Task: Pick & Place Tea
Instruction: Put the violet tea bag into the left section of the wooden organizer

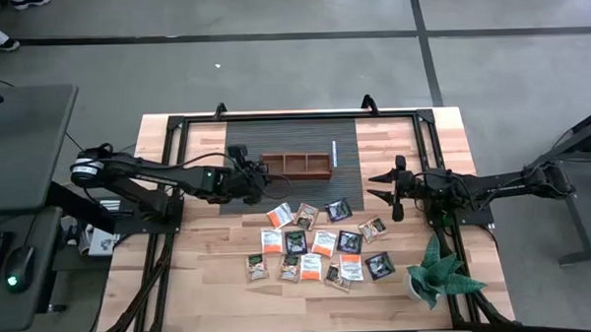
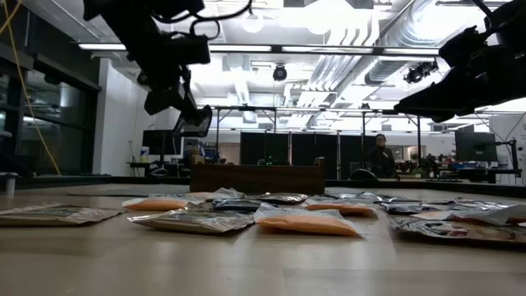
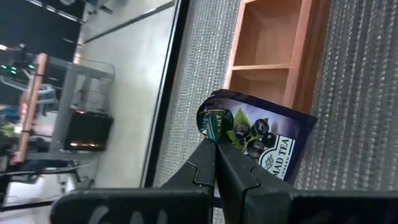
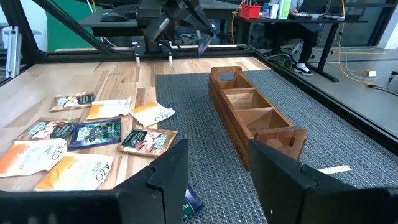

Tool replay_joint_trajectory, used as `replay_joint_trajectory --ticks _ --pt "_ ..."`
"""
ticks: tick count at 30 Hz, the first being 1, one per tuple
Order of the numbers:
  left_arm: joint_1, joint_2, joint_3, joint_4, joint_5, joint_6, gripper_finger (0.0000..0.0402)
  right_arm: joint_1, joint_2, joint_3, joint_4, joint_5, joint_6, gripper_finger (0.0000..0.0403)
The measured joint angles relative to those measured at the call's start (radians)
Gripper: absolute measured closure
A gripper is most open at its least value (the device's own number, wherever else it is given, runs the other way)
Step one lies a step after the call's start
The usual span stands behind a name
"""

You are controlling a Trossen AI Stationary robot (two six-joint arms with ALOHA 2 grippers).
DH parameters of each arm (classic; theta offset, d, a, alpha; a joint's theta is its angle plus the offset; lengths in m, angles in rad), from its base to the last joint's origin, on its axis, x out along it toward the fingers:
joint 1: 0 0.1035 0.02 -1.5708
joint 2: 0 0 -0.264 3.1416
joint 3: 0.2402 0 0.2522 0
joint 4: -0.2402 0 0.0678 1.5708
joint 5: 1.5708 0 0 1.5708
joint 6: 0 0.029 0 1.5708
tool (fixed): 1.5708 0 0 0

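A wooden table (image 1: pixel 403 152) fills the middle of the high view, with a grey ribbed mat (image 1: pixel 293 146) across its upper centre. On the mat lies the tray (image 1: pixel 296 166), three compartments in a row, with a small white strip (image 1: pixel 333 152) just to its right.

The left arm (image 1: pixel 138 176) reaches in from the frame's left; the right arm (image 1: pixel 513 183) comes from the right edge.

The sachets (image 1: pixel 318 244) are scattered on bare wood below the mat, centre frame — orange-and-white, dark and pale ones, some overlapping. A spiky green plant (image 1: pixel 434 274) stands at the lower right.

The left gripper (image 1: pixel 261 177) sits at the tray's left end, above the mat. Its fingers (image 3: pixel 208 165) are pressed together, pinching the corner of a dark blue sachet (image 3: pixel 264 140) printed with berries — the packet hangs just beside the tray's end compartment.

The right gripper (image 1: pixel 383 188) hovers at the mat's right edge, right of the tray, fingers (image 4: pixel 168 171) spread, holding nothing.
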Motion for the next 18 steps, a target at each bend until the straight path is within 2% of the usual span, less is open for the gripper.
replay_joint_trajectory --ticks 10,18 --pt "0.010 0.069 0.000 0.154 -0.090 0.093 0.0401 0.000 0.000 0.000 0.000 0.000 0.000 0.0244" --pt "0.058 0.085 0.001 0.175 -0.123 0.082 0.0401 0.000 0.000 0.000 0.000 0.000 0.000 0.0242"
